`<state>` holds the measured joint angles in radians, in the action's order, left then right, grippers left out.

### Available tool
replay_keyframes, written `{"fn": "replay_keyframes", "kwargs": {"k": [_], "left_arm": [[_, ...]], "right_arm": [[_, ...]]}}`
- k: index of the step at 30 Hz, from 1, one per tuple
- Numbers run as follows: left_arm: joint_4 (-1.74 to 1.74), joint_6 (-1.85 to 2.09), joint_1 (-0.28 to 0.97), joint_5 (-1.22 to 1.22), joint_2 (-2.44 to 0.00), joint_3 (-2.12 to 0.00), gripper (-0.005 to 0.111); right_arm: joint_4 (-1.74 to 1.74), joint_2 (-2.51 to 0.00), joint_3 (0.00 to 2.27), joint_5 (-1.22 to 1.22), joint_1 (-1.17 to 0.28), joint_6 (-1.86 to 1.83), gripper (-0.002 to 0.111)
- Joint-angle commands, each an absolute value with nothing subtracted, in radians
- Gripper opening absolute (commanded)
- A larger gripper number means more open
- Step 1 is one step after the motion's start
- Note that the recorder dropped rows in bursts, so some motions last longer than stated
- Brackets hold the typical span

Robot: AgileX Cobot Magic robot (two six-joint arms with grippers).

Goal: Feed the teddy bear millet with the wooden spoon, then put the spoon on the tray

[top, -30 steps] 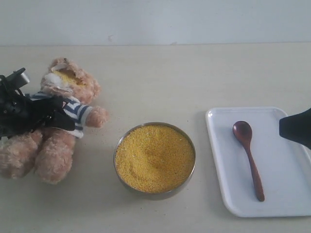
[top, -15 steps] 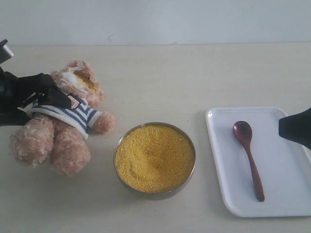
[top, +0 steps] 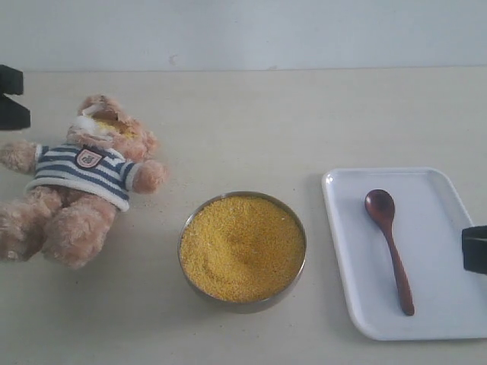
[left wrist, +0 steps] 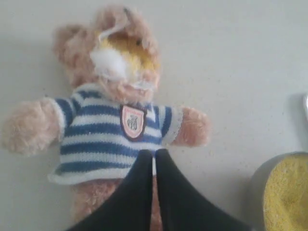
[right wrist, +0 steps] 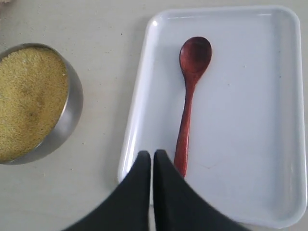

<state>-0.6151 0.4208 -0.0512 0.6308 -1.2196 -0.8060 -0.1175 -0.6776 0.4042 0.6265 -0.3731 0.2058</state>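
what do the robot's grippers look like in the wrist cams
Both look alike: the left gripper and the right gripper each have two smooth matte black fingers, broad at the base and tapering to narrow rounded tips. No cables, markings or labels show on them.

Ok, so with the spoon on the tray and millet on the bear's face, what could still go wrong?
Loose millet sits on the face of the teddy bear; a nudge to the lying bear would likely scatter grain. The metal bowl is filled nearly to its rim, so a passing arm could spill it. The right arm's shut jaws hang near the handle of the wooden spoon on the tray; dipping might knock it.
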Motion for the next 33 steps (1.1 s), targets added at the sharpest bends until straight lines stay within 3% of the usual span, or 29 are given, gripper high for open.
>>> {"fn": "replay_keyframes", "kwargs": {"k": [1, 13, 21, 25, 33], "left_arm": [[-0.606, 0.411, -0.05, 0.564, -1.073, -0.779, 0.004], [-0.579, 0.405, -0.05, 0.41, -0.482, -0.588, 0.004], [-0.579, 0.359, -0.05, 0.334, -0.163, -0.448, 0.004], [-0.579, 0.359, -0.05, 0.339, -0.063, -0.396, 0.004], [-0.588, 0.354, -0.05, 0.398, 0.0, -0.371, 0.004]], "right_arm": [[-0.118, -0.673, 0.359, 0.524, -0.369, 0.198, 0.0], [-0.088, -0.637, 0.361, 0.257, -0.369, 0.233, 0.0], [0.039, -0.344, 0.361, 0.171, -0.369, 0.233, 0.0], [0.038, -0.197, 0.361, 0.176, -0.369, 0.233, 0.0], [0.032, -0.151, 0.361, 0.26, -0.369, 0.233, 0.0]]}}
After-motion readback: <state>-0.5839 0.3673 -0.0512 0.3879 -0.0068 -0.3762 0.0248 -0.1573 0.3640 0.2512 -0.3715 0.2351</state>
